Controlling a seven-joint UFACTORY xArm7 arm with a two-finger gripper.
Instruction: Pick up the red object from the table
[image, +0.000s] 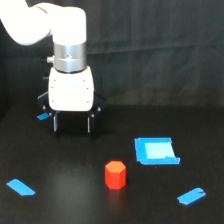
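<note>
— Over on the exterior view's left, what have you got?

— A blue tape strip (20, 187) lying flat on the table (65, 205), low in the frame. Above it hangs my arm, with the gripper (73, 123) just over the surface. A second scrap of blue tape (43, 116) shows beside its body. The two dark fingers (56, 121) stand apart with a clear gap and nothing between them — so it is open and empty.

— And the target?

— Moving toward the middle: the red object (115, 175) stands upright on the table, nearer the camera than the gripper and off toward the exterior view's right of it, well apart from the fingers. Just beyond it, further right, lies a flat patch framed with blue tape (155, 151), near but not touching. Another tape strip (191, 196) sits at the far right.

— How do you expect it to handle?

— It looks like a small, rigid, matte block, so I judge it light and stiff, not slippery or fragile. Its six-sided shape gives flat opposite faces; I would close the fingers on one such pair, about mid-height, so the pads sit flush instead of on the corners. A grip on the edges could twist it or push it over.
</note>
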